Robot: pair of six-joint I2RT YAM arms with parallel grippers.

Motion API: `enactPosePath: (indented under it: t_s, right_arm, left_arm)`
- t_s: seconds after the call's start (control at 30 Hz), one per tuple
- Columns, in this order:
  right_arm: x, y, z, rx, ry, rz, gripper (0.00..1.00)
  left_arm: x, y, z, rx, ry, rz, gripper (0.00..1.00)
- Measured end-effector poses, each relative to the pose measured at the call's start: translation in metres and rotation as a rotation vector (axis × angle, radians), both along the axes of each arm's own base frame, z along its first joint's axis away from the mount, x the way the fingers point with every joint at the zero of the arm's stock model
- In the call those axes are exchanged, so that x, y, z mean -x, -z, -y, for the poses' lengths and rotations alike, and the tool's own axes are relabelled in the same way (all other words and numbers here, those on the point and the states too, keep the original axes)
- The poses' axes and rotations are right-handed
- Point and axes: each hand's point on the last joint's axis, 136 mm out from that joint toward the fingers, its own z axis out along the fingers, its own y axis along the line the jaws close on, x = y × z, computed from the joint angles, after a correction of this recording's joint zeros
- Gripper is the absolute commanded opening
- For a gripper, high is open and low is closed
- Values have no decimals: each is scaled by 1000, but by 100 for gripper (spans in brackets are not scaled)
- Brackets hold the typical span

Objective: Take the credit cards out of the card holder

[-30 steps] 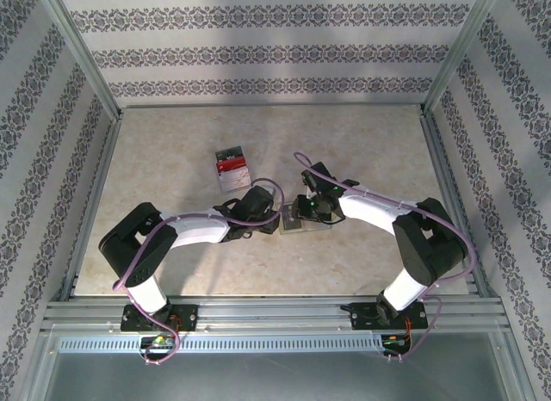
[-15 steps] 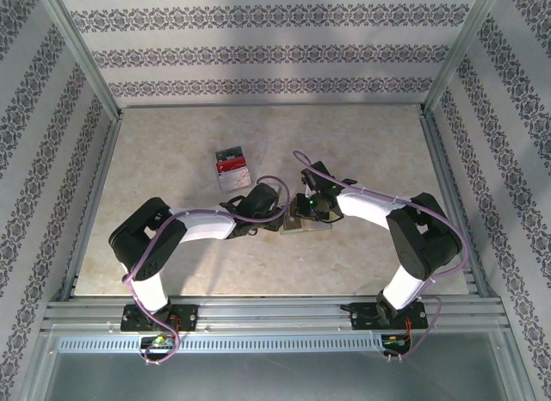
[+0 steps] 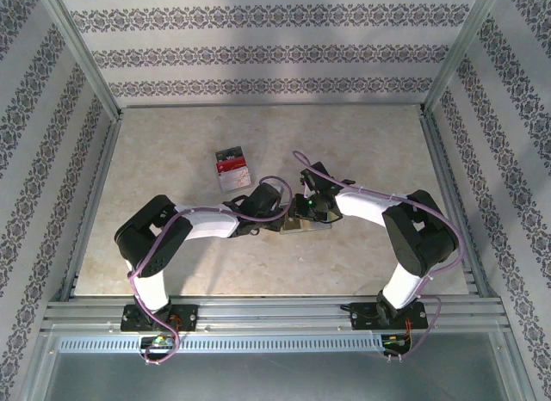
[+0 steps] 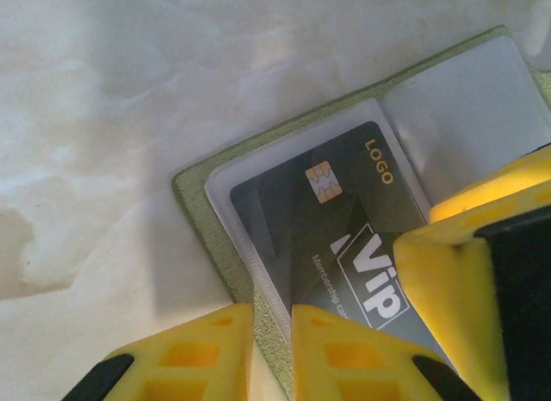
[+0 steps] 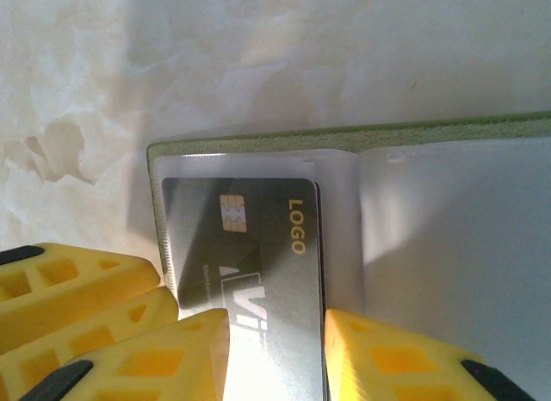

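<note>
- And there was the marbled tabletop (image 3: 172,143), pale and wide, fenced in by patterned walls (image 3: 275,52).
- We saw the left arm (image 3: 202,223) and the right arm (image 3: 379,207) both bent inward, their wrists meeting near the middle of the tabletop.
- The left gripper (image 4: 273,319) was down low at the holder's near corner. Its yellow jaws were drawn narrow, with only a slim gap between them. We could not tell whether they pinched the edge or just straddled it.
- The right gripper (image 5: 275,323) had its jaws partway apart and its tips down over the holder. The card's face showed in the gap, and we saw no clear grip on anything.
- The card holder (image 5: 456,246) lay flat and open on the tabletop right between the two grippers. Clear plastic pockets faced up, and a greenish cover edge showed round them.
- The credit cards (image 3: 232,167), a small stack with a white one on top, sat on the tabletop beyond the left gripper, apart from the holder.
- One dark card (image 4: 301,220) lay tucked inside a clear pocket. We read "LOGO" in gold and "VIP" in white on it.
- Its gold chip (image 5: 233,213) sat near the pocket's closed end.
</note>
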Motion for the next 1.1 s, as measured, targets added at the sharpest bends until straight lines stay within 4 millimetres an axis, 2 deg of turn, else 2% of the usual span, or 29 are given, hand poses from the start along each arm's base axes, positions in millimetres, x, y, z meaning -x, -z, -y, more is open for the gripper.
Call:
enactPosePath:
  t_s: [0.5, 0.73, 1.1]
  right_arm:
    - [1, 3, 1, -6, 13, -6, 37]
    - [1, 2, -1, -19, 24, -12, 38]
    - [1, 0, -5, -207, 71, -41, 38]
  left_arm:
    - [-1, -2, 2, 4, 2, 2, 14]
    - [-1, -1, 2, 4, 3, 1, 9]
    - [-1, 0, 2, 1, 3, -1, 5]
